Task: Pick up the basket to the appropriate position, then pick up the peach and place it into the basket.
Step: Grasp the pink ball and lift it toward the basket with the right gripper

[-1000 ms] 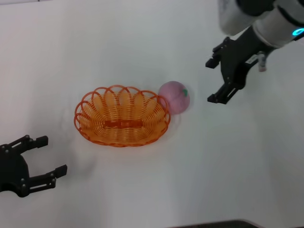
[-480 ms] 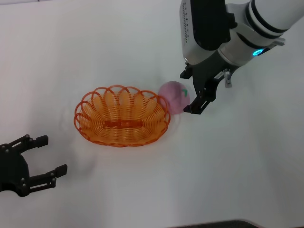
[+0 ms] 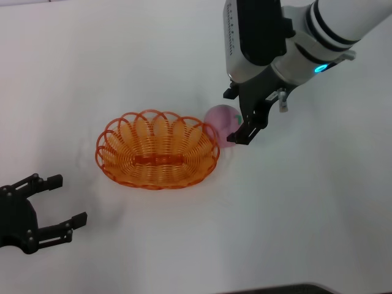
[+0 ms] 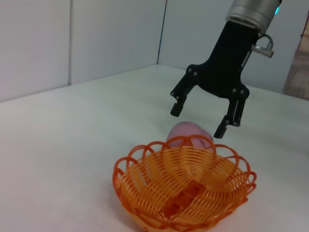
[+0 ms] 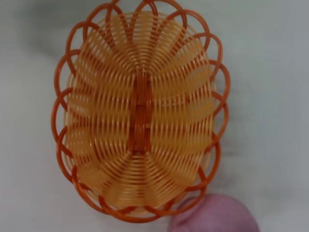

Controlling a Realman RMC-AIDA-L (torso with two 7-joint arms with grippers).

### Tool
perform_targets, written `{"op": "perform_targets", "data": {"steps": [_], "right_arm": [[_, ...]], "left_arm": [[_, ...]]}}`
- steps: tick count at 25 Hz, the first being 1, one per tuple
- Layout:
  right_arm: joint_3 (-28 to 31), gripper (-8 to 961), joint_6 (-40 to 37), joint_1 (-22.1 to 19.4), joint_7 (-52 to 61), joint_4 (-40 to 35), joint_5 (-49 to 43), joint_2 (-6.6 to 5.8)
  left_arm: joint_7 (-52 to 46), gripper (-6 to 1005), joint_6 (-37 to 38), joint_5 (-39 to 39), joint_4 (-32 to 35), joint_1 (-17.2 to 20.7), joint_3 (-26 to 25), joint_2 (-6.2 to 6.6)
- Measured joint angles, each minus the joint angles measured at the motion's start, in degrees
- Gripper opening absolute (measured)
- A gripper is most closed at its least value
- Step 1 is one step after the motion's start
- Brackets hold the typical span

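Surface: plain white table.
Basket: mid-table, empty.
Peach: on the table, touching the basket's right rim.
Change: right end effector swung in from the right; now poised above the peach, so pickup looks imminent.
Right end effector: spread wide, empty, not touching.
Left end effector: parked near-left, fingers apart.

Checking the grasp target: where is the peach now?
In the head view, the peach sits on the table against the basket's right end, under the open right end effector.

White arm, black fingers
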Motion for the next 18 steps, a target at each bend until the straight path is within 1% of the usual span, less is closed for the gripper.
{"op": "perform_targets", "data": {"steps": [7,18], "right_arm": [[-1.7,788,2.6,1.3,0.0,3.8,0.8,-0.14],[-2.0,783,3.7,1.6,0.2,4.8,1.8,-0.11]], "left_arm": [[0.0,888,0.1,0.0,0.0,0.0,0.0,0.0],[-0.1,888,0.1,0.1,0.0,0.0,0.0,0.0]]}}
